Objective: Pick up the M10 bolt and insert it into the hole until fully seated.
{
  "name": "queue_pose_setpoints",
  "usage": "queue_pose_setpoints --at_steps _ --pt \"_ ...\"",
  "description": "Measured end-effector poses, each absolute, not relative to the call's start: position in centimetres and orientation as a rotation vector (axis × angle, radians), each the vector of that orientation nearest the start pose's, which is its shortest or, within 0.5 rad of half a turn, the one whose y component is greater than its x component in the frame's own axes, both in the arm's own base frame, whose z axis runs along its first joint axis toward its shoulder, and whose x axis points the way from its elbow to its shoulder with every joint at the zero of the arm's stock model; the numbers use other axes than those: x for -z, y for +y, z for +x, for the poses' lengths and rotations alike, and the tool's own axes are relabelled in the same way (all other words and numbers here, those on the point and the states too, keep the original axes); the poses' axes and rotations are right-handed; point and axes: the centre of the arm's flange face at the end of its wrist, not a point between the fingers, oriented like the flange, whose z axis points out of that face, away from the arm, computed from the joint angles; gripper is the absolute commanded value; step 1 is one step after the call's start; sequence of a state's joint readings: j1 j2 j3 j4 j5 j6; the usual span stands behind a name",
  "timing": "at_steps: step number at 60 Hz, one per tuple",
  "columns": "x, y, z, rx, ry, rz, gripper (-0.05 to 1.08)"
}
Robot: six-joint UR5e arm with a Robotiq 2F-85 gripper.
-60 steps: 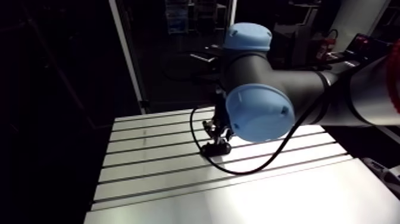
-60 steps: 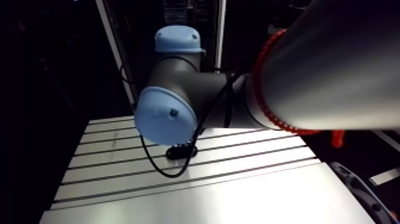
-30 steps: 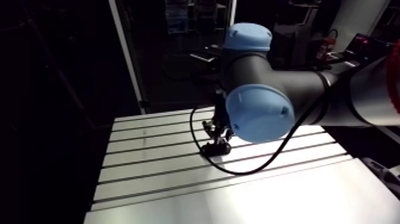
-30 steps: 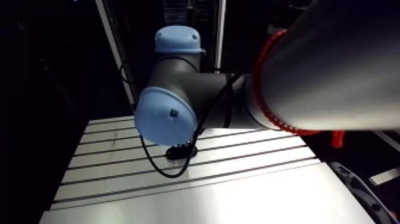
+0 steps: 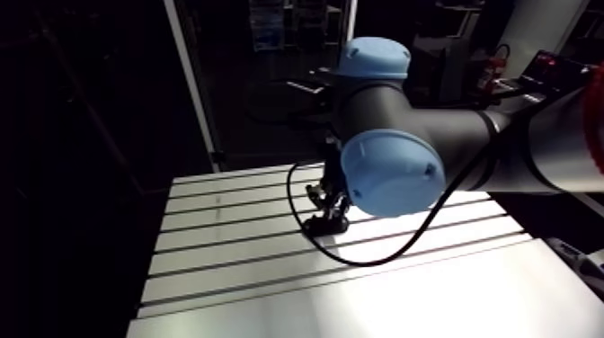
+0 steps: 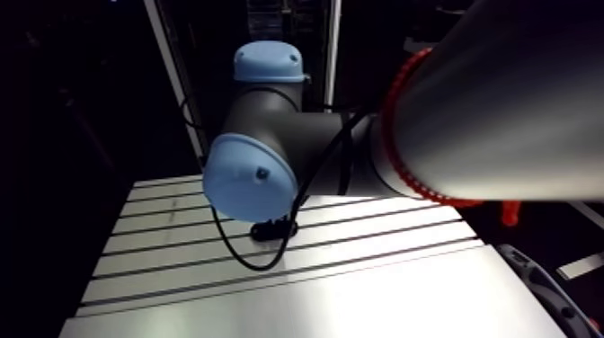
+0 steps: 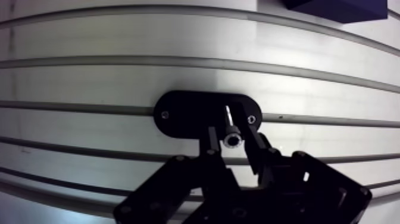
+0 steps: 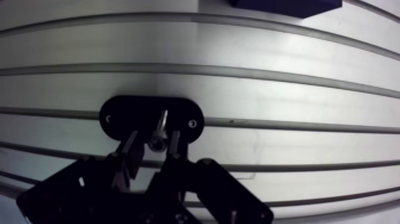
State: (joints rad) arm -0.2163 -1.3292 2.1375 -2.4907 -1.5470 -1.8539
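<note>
Bolt (image 7: 228, 119) is standing between the two open fingers of the gripper (image 7: 231, 136), with its tip pointing at one black oval plate (image 7: 184, 113) just under it. I cannot tell if the tip is going into a hole. Two small screws (image 7: 165, 114) are showing, one at each end of the plate. The plate is lying on the shiny grey table (image 7: 178, 77), across one long groove. One dark box (image 7: 339, 7) is sitting far ahead of the gripper.

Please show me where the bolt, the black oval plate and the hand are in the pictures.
bolt (image 7: 230, 124): wrist view, middle of its shank.
black oval plate (image 7: 184, 113): wrist view, bare face beside the bolt.
hand (image 7: 231, 136): wrist view, midway between its two fingertips, open around the bolt.
</note>
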Motion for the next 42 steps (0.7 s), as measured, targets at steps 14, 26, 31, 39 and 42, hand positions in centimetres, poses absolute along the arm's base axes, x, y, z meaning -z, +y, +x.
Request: queue_pose_setpoints --at_steps 14,26,31,39,42 --pt "-20.40 -2.88 -50.09 -0.010 3.254 -0.111 0.68" --pt "-20.45 -2.88 -50.14 -0.011 3.255 -0.111 0.72" --pt "-20.47 -2.88 -50.15 -0.011 3.256 -0.112 0.72" --pt "-20.45 -2.89 -50.14 -0.011 3.255 -0.112 0.73" --pt "-20.43 -2.89 -50.12 -0.010 3.255 -0.111 0.74"
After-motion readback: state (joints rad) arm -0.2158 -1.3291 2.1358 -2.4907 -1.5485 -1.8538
